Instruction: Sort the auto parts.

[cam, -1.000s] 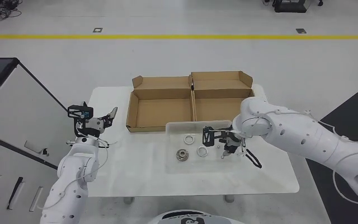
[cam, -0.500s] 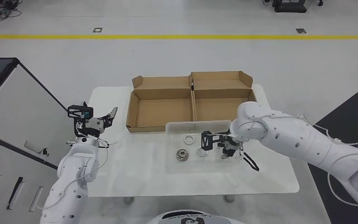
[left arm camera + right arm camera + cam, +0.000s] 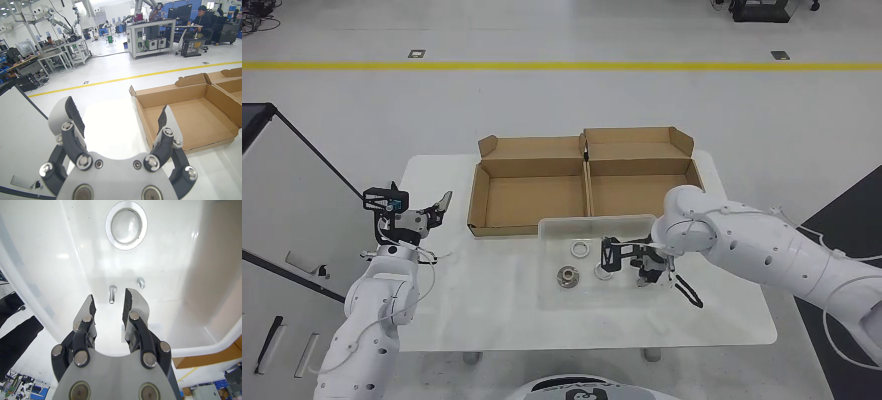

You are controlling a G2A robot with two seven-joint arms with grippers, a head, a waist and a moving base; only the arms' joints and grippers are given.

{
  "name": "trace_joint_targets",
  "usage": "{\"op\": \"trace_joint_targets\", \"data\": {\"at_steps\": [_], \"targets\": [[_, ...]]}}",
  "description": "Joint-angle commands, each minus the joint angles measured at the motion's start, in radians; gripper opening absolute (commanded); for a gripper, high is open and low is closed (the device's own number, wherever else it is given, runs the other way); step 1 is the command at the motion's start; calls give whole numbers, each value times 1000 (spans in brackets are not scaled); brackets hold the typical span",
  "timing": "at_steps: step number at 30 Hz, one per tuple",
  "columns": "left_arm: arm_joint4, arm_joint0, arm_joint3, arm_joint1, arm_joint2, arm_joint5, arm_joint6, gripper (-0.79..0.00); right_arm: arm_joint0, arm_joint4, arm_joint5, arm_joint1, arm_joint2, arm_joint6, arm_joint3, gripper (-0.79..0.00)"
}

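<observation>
1. The right gripper [image 3: 110, 297] is hanging low inside the shallow white plastic tray [image 3: 191, 350]. Its fingers are parted and are grasping nothing.
2. The small silver hex-head bolt [image 3: 112, 294] is lying flat on the tray's glossy floor. It is sitting just ahead of the fingertips and roughly in line with the gap between them.
3. I am judging the main risk to be a roll. If one finger is touching the round shank before the other, the bolt is likely to be skidding away across the tray's slick floor.
4. A stubbier silver bolt [image 3: 141, 283] is resting close beside the first, just past one fingertip. A slightly skewed descent is risking that finger landing on it or flicking it aside.
5. The tray is looking light, so fingers pressing hard on its floor could be shoving it along the white tabletop [image 3: 492, 300].
6. A wide silver metal ring [image 3: 126, 225] is lying farther along the tray's floor, well apart from the fingers, and is posing little trouble.
7. Two open brown cardboard boxes [image 3: 532, 200] are standing just beyond the tray's far rim, both looking empty. Nothing is showing which box the bolts belong in, so a wrong drop is possible.
8. The left gripper [image 3: 119, 108] is hovering well apart from the tray, with its fingers spread wide and empty.
</observation>
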Motion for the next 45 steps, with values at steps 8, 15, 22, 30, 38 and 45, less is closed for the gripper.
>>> {"op": "trace_joint_targets", "data": {"at_steps": [8, 15, 22, 30, 38, 45], "targets": [[0, 0, 0, 0, 0, 0, 0, 0, -8, -5, 9, -2, 0, 9, 3, -446], [0, 0, 0, 0, 0, 0, 0, 0, -12, -9, 13, -3, 0, 13, 5, -496], [0, 0, 0, 0, 0, 0, 0, 0, -14, -7, 8, -8, 0, 8, 11, -511], [0, 0, 0, 0, 0, 0, 0, 0, -21, -13, 4, -19, 0, 4, 22, -526], [0, 0, 0, 0, 0, 0, 0, 0, -28, -17, 16, -27, 0, 16, 35, -570], [0, 0, 0, 0, 0, 0, 0, 0, -29, -20, 23, -31, 0, 24, 38, -760]]}}
